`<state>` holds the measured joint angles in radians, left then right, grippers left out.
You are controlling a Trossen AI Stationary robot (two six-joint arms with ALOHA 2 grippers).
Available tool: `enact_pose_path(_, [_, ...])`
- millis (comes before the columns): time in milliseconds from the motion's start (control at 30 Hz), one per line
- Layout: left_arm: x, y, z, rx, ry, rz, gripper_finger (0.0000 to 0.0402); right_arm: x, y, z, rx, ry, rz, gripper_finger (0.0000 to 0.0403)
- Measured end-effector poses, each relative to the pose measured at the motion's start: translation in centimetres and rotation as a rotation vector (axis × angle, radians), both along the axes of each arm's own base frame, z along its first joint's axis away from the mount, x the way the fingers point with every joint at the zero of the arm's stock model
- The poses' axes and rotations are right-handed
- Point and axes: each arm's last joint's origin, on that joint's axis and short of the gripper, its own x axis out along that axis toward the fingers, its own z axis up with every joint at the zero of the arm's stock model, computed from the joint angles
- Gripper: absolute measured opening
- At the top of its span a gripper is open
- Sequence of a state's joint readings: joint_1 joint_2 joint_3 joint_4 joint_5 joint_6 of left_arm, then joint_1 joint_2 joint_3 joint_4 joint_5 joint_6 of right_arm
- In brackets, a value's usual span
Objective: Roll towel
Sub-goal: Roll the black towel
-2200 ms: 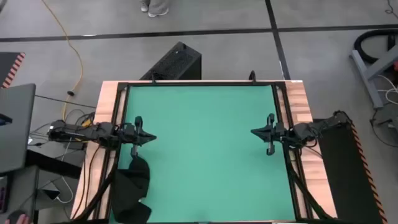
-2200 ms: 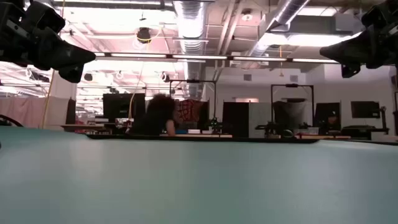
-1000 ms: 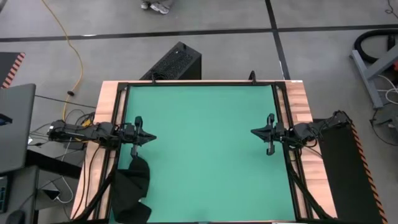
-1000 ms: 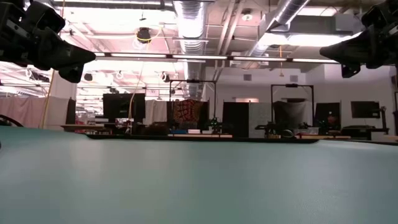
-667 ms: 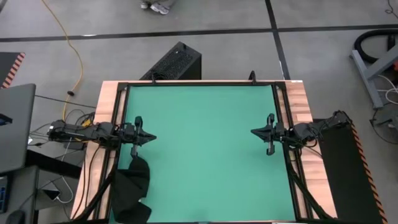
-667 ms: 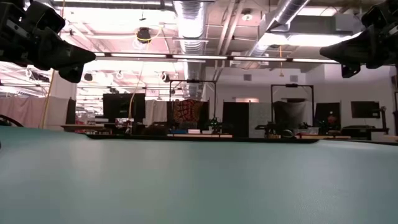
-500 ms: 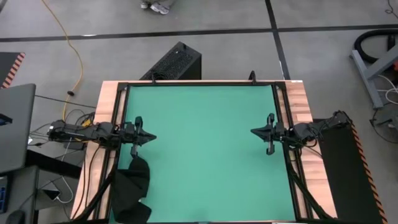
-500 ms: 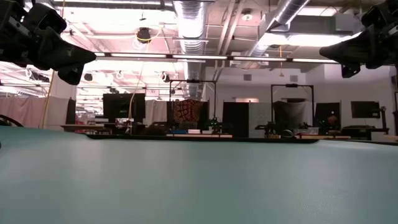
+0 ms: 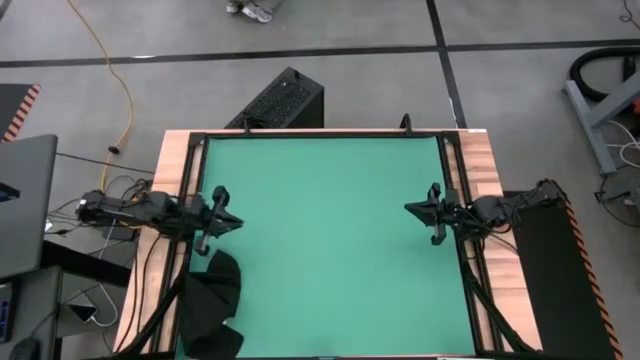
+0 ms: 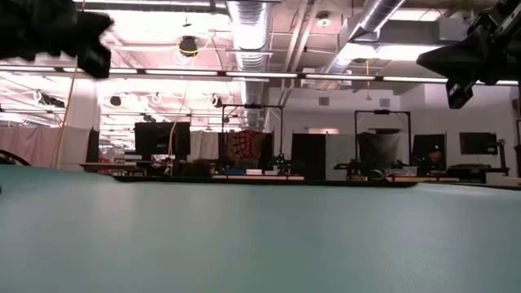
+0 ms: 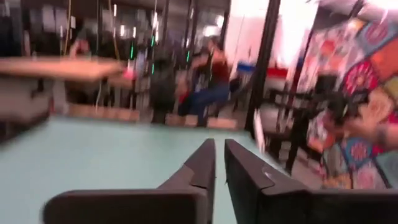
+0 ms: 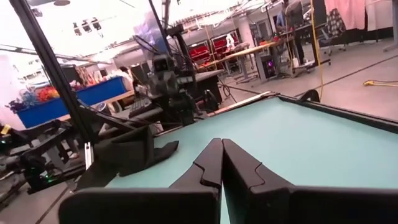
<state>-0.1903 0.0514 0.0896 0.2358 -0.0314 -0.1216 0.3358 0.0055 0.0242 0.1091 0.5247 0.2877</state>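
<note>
**Grippers closed and empty, towel still draped off the worktop corner**

Left gripper at 9 o'clock on the worktop, fingers together, holding nothing. Right gripper at 3 o'clock, likewise pressed together and empty. Towel bunched at 7 o'clock, hanging over the edge.

Best to open first, reach toward 7 o'clock, pinch a free corner, drag the cloth flat onto the green surface before rolling.

Compared with half a second ago: left gripper swung slightly away from the towel; right gripper barely shifted.

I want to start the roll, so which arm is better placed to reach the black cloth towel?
Left. The black cloth towel lies bunched at the table's left edge, right beside the left gripper; the right gripper waits across the table.
</note>
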Motion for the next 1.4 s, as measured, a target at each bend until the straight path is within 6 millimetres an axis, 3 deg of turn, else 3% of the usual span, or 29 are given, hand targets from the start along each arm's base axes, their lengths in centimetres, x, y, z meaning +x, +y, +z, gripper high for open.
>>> enact_pose_path(133, [-0.3, -0.5, 3.7, 0.109, -0.104, -0.045, 0.0074, 0.0, -0.2, 0.0, -0.065, 0.014, -0.047, 0.0027])
enact_pose_path(267, [0.6, -1.2, 7.0, 0.218, -0.076, -0.067, 0.0116, 0.0, -0.4, 0.0, -0.08, 0.024, -0.071, 0.0034])
enact_pose_path(367, [2.4, -1.7, 8.3, 0.214, 0.116, -0.064, 0.0146, 0.1, -0.5, -0.2, -0.087, 0.045, -0.076, 0.005])
enact_pose_path(467, [4.6, -2.1, 9.0, 0.151, 0.468, -0.003, 0.0166, 0.1, -0.5, -0.4, -0.096, 0.071, -0.075, 0.0068])
enact_pose_path(633, [7.6, -2.8, 7.8, 0.217, 1.083, 0.068, 0.0172, 0.1, -0.5, -0.5, -0.102, 0.085, -0.074, 0.0096])
enact_pose_path(833, [9.9, -2.5, 6.3, 0.112, 1.45, 0.098, 0.0173, 0.1, -0.5, -0.6, -0.105, 0.091, -0.072, 0.012])
enact_pose_path(967, [9.3, -1.0, 5.6, -0.029, 1.479, 0.16, 0.0173, 0.1, -0.4, -0.7, -0.113, 0.105, -0.047, 0.013])
enact_pose_path(1133, [6.2, 1.6, 5.0, -0.268, 1.509, 0.335, 0.0173, 0.1, -0.3, -0.7, -0.114, 0.106, -0.034, 0.0135])
enact_pose_path(1400, [3.7, 1.7, 0.9, -0.432, 1.627, 0.402, 0.0173, 0.1, -0.3, -0.7, -0.118, 0.108, -0.019, 0.0135])
